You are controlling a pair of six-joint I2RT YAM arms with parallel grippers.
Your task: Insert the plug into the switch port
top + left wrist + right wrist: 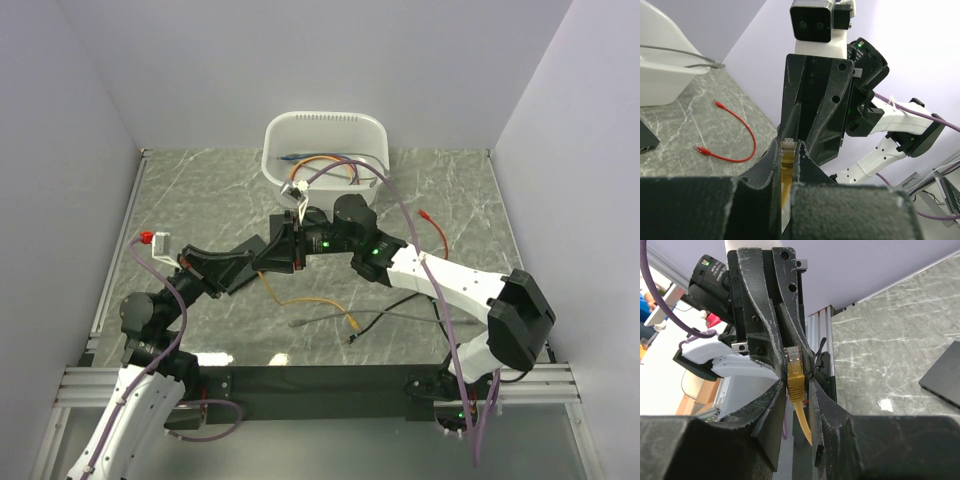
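Plug (793, 360) first: a clear, ribbed plastic tip on a mustard-yellow rubbery boot. Its yellow cable (300, 300) trails down to the table (450, 190), a grey-green slab veined like stone. The plug is up in the air where my two arms meet, well apart from the switch (943, 372), a flat matte-black box lying on the slab.

My left gripper (788, 156) is pressed together on the boot. Its fingers (765, 165) are black and grainy, scuffed whitish along the edges. My right gripper (798, 387) flanks the same boot from the opposite side with its curved fingers close on both sides, but I cannot tell whether they actually press it.

From above, the plug is hidden under the wrists. Only a corner of the switch shows in each wrist view, cut off by the frame edge.

A white, rounded plastic tub (325, 135) at the far edge holds tangled cables I cannot sort out. A thin red cable (735, 132) arcs on the slab, and a black cable (390, 316) lies near the yellow one.
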